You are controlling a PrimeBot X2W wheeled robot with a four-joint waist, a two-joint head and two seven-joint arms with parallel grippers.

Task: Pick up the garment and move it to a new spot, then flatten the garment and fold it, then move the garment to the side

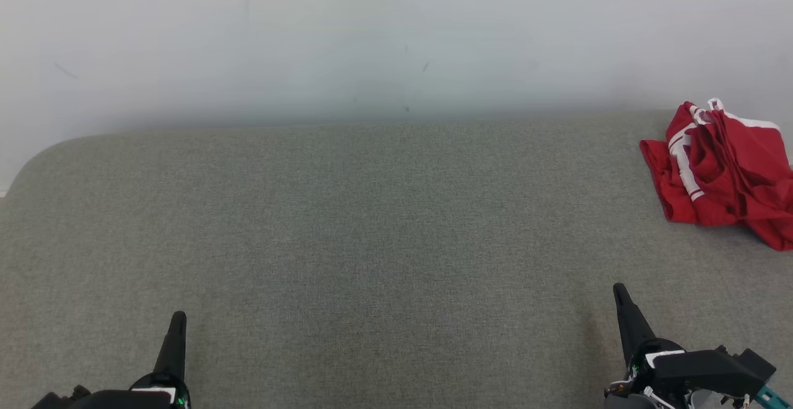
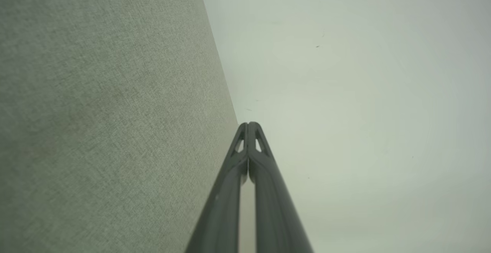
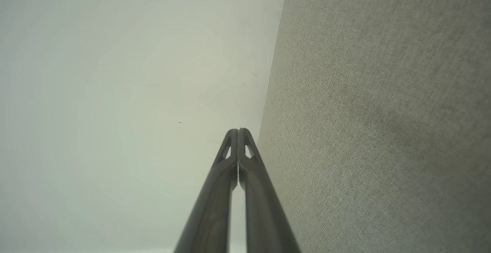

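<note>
Finding the red garment (image 1: 722, 173) with white stripes heaped at the far right of the grey cloth-covered desk (image 1: 372, 223), partly cut off by the head view's right edge. Bunched and creased, neither spread flat nor squared into a neat fold. Lying well apart from both pairs of jaws, touched by neither.

Holding the left jaws pressed together, long dark fingers (image 2: 226, 199) meeting at the tips with nothing between them. Same for the right jaws: fingers (image 3: 215, 207) closed tip to tip, empty. Pointing both pairs forward from the near edge of the desk, left at the lower left of the head view and right at the lower right. Likely a rest pose, giving the head camera an unblocked look at the cloth.

Showing, in each wrist view, desk fabric on one side and the pale wall (image 1: 396, 37) on the other, so probably turned on edge, well above the surface.

Fitting two readings: a rumpled heap waiting at the side to be picked up, or a garment already set off to the side. Judging the loose bunching a poor match for a tidy fold, though the part beyond the frame can't be checked.
</note>
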